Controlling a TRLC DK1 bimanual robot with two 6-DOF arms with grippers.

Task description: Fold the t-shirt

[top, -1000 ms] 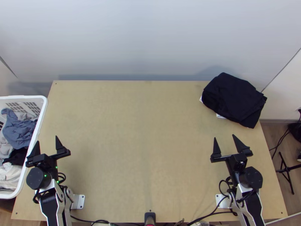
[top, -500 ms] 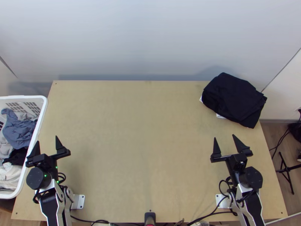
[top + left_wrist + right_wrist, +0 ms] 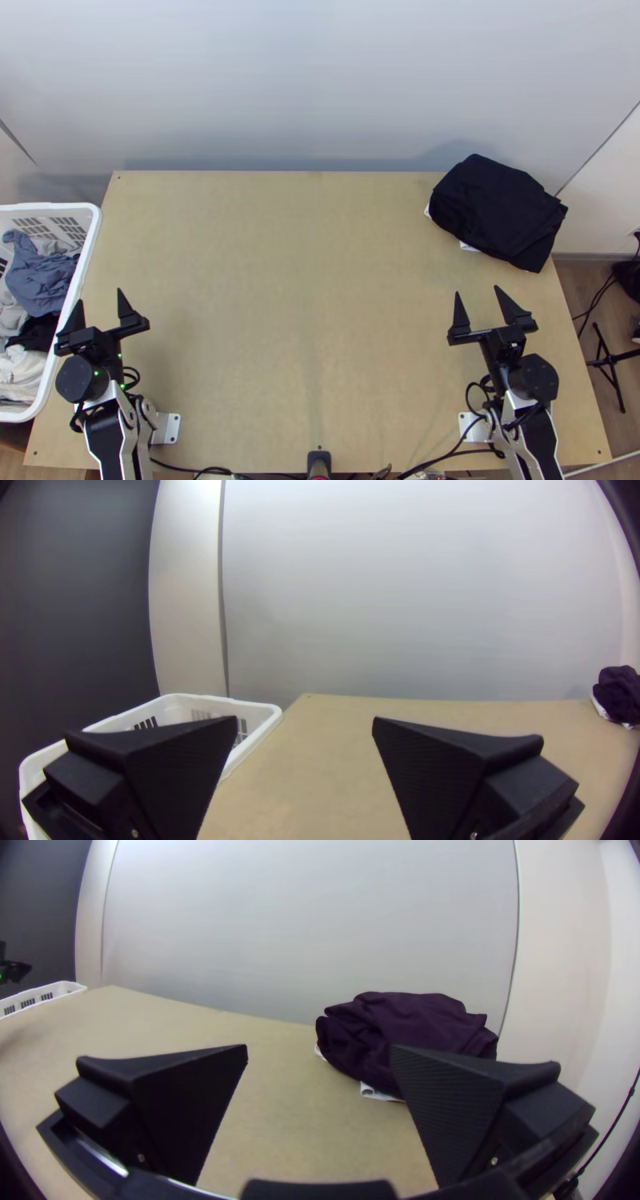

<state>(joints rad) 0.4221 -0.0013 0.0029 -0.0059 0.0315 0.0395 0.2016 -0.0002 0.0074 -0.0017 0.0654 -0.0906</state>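
Watching from my station, I find both pincers spread with nothing between them: the left gripper [image 3: 99,295] by the near left of the wooden table [image 3: 296,304], just beside the white basket [image 3: 94,232], and the right gripper [image 3: 478,290] at the near right.

I cannot tell for certain which cloth is the t-shirt. My best guess is the grey-blue garment [image 3: 40,276], bunched among other laundry inside the basket at the left, as the dark cloth [image 3: 496,210] at the far right already looks folded and lies over something white [image 3: 469,247].

I expect the grey-blue piece to be light, limp and hard to damage, more apt to drag a neighbour along or snag the basket's rim than to slip away. I would pinch a raised fold near its middle with the left pincer and lift it straight clear, then find shoulders or hem once it hangs.

Its crumpled bulk runs roughly from far left to near right, with a narrow part at the far left; I cannot make out which end holds the collar. The dark bundle's long axis also slants from far left to near right, its near right corner by the table's right edge.
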